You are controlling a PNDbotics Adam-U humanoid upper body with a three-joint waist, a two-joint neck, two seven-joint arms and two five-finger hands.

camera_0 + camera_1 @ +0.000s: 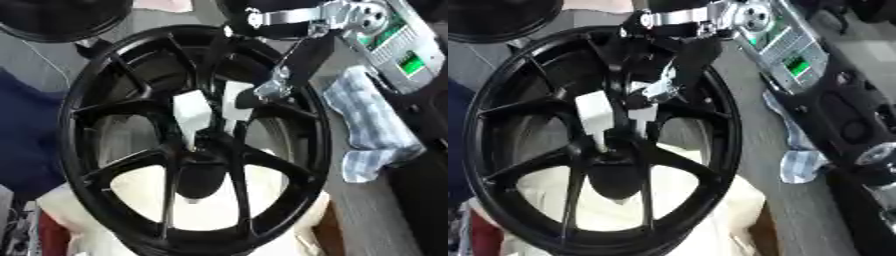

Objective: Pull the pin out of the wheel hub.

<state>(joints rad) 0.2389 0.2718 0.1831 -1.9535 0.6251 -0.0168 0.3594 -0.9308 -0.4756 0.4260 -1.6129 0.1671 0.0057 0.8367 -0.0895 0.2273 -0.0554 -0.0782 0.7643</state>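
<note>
The big black wheel (pixel 192 145) is nearest, and it fills most of both views. It rests tilted on something pale and cream-coloured (pixel 201 210), which looks like padding put there so the wheel does not slide or get scratched. I count one whole wheel here. The curved edge of a second black round thing (pixel 61 20) shows at the top left corner.

The wheel hub (pixel 203 150) sits in the middle, where the spokes meet. Two white blocks stand just above the hub, side by side. I think they belong to the pin, or they are finger pads holding it, but I cannot tell which.

One robot hand, the right hand (pixel 654 85), reaches down from the top into the wheel, right over the hub. That spot makes sense, because the pin has to come straight out of the middle. Its dark fingers blend into the black spokes, so I cannot tell if they are closed on anything. The left hand does not show.

One blue and white checked cloth (pixel 367 125) is over the grey floor beside the wheel. The grey part with a green light (pixel 794 45) at the top right belongs to my right hand and arm.
</note>
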